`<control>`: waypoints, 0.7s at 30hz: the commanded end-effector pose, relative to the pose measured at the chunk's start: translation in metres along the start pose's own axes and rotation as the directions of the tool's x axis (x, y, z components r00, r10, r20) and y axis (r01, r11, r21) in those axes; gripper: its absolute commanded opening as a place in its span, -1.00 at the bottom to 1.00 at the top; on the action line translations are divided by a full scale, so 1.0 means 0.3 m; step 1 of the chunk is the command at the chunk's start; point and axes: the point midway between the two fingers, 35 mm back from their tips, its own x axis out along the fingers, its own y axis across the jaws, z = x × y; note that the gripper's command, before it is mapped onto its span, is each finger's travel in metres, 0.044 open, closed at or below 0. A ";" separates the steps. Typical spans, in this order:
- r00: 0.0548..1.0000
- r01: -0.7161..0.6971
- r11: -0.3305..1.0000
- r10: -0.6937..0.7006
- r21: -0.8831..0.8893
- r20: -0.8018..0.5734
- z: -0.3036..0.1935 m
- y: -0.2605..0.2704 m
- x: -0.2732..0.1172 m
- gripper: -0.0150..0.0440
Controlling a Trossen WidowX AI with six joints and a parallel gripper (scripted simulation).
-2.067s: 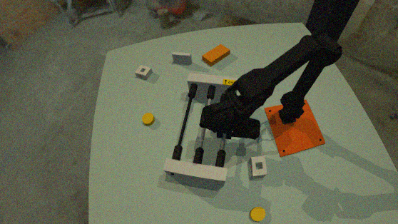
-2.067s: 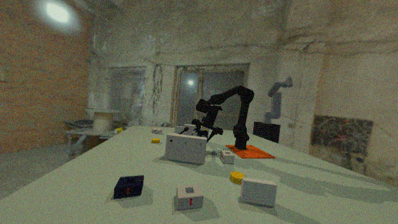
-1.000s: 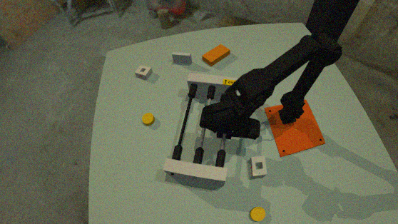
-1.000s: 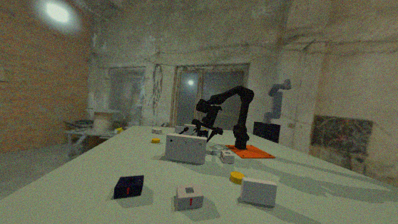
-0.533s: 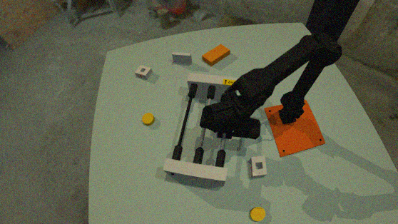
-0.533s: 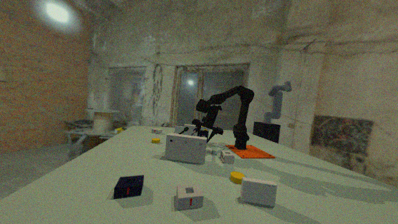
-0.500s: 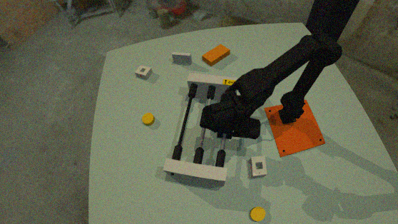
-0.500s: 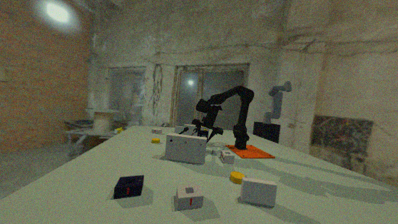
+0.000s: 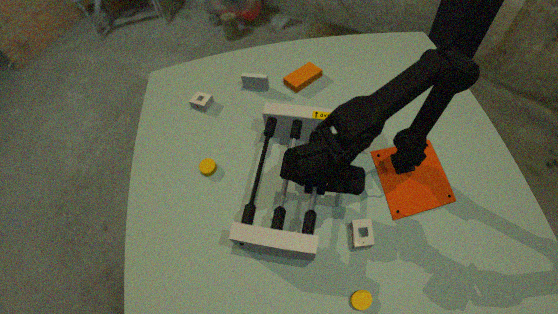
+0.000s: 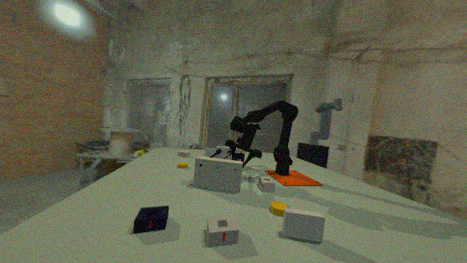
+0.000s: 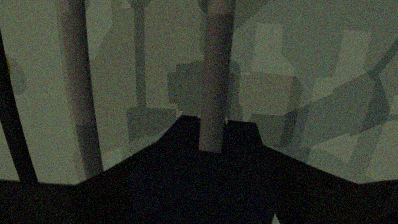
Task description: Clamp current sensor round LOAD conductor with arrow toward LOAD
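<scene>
The step in hand looks to be the squeeze that should latch the split-core current sensor [image 9: 315,189] [image 10: 238,157] [image 11: 215,172]. It sits at the rack [image 9: 274,241] [image 10: 218,176], on the right-hand conductor [image 9: 312,202] [image 11: 215,75] as the top view has it. In the wrist view that conductor runs down to the sensor's dark body. The middle conductor [image 9: 285,187] [image 11: 75,75] and the thin black conductor [image 9: 258,175] [image 11: 12,125] lie to the left, both outside the sensor.

The gripper [image 9: 316,186] [image 10: 243,155] [image 11: 208,150] is down among the rack's conductors, its fingers well apart and clamped on the sensor's body, which keeps them from meeting. Whether the two halves have latched cannot be told; the join is hidden.

The yellow marker [image 9: 321,115] on the rack's far end block is partly covered by the arm, and no LOAD lettering can be read. Neither the choice of conductor nor the arrow's direction can be confirmed.

The next move calls for steady pressure, square to the sensor, until the latch catches. Then the fingers should open evenly and back away from the rack without dragging on it. Letting go early could leave the sensor ajar; a sideways pull could twist it on the conductor.
</scene>
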 end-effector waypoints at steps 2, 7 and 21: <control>1.000 0.000 1.000 0.000 0.000 0.000 0.000 0.000 0.000 -0.49; 1.000 0.000 1.000 0.000 0.000 0.000 0.000 -0.001 0.005 -0.49; 1.000 -0.005 1.000 0.005 0.001 -0.003 -0.002 0.003 0.003 0.40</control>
